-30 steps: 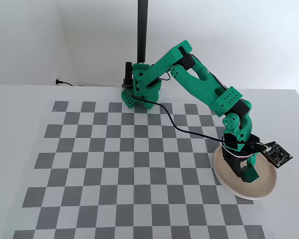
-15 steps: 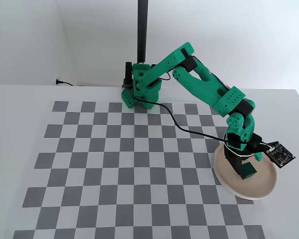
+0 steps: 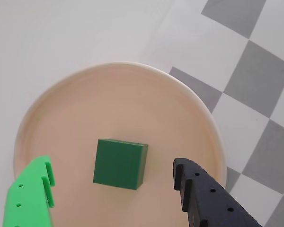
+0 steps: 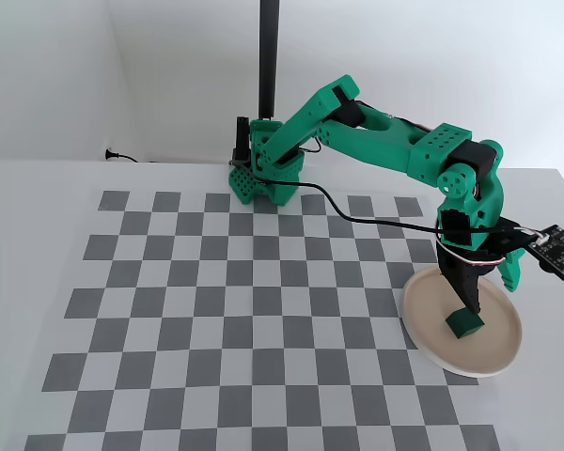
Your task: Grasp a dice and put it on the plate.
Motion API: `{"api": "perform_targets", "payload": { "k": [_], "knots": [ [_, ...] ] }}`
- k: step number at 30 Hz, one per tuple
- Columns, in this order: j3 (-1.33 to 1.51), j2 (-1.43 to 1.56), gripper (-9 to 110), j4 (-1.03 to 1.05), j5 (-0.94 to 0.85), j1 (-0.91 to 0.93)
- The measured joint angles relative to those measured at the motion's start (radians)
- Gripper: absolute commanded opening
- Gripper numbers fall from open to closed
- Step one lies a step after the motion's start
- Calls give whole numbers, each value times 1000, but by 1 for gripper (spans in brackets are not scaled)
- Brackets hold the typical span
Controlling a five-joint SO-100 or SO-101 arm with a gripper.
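The dice is a small dark green cube lying flat on the plate, a little off its middle. Nothing touches it. In the wrist view my gripper is open, its green finger to the left of the dice and its black finger to the right, each with a clear gap. The fixed view has the gripper hanging just above the dice, over the pale plate at the right end of the checkerboard.
The checkerboard mat covers most of the white table. The arm's base and a black pole stand at the back. A black cable runs from the base to the wrist. The plate sits partly off the mat's right edge.
The gripper has let go of the dice and risen off the plate. The dice stays on the plate. The elbow and wrist have lifted and swung right.
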Motion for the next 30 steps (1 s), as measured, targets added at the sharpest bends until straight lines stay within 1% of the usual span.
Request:
{"api": "perform_targets", "payload": {
  "k": [3,12,17,22,30],
  "knots": [
    [0,67,13,44,0,32],
    [0,305,-4,184,31,175],
    [67,486,-4,199,35,256],
    [238,667,-4,196,60,333],
    [528,902,-4,121,130,463]
  ]
}}
